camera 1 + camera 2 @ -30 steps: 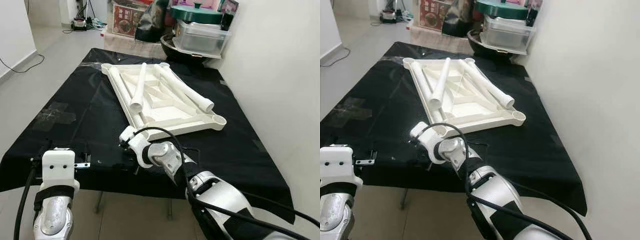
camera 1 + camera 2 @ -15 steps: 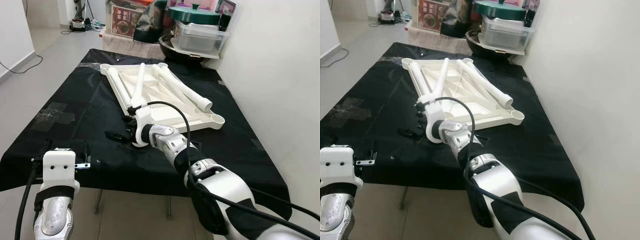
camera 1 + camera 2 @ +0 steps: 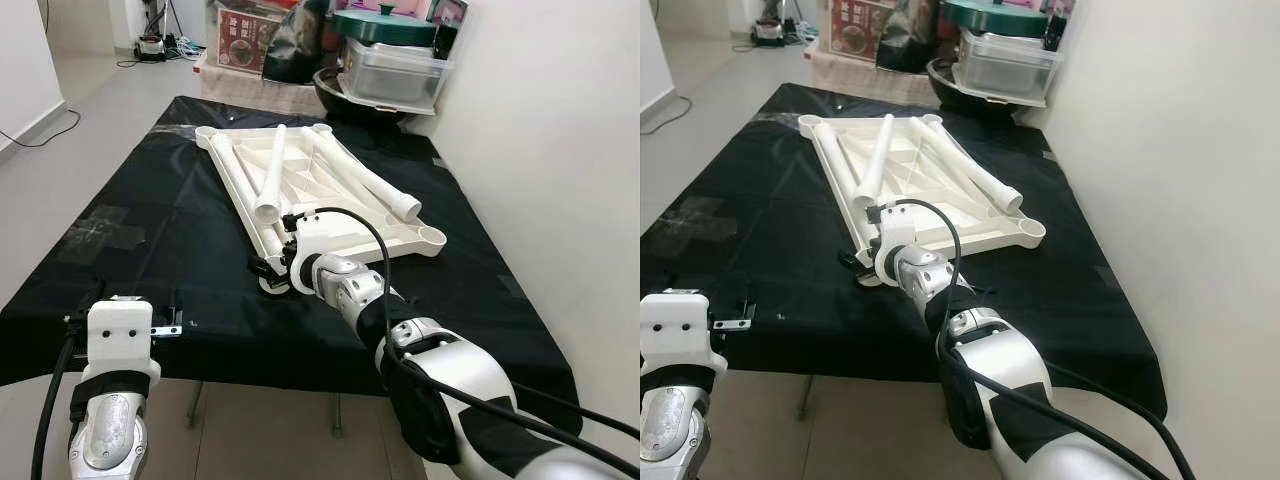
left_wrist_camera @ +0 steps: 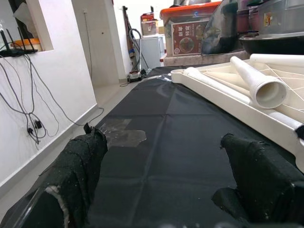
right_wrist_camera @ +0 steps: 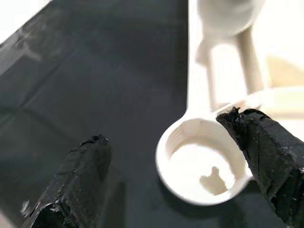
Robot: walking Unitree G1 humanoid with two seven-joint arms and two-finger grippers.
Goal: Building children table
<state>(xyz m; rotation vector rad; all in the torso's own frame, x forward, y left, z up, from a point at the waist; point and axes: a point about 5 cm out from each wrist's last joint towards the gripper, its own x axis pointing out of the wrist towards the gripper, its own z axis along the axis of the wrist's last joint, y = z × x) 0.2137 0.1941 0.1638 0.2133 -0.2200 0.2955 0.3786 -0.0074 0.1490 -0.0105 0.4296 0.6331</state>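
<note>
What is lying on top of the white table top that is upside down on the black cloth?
Loose white leg tubes rest on the table top. How many is unclear. The right gripper hangs over its near corner socket.

Bare black cloth [image 3: 160, 215] lies open left of the tabletop [image 3: 330, 215]; boxes [image 3: 390, 70] crowd behind.

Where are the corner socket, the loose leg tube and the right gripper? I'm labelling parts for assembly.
corner socket [image 5: 202, 166]: right wrist view, on its inner floor.
leg tube [image 3: 271, 182]: left eye view, mid-length on the tube.
right gripper [image 3: 268, 270]: left eye view, between the fingertips, at the tabletop's near corner.
</note>
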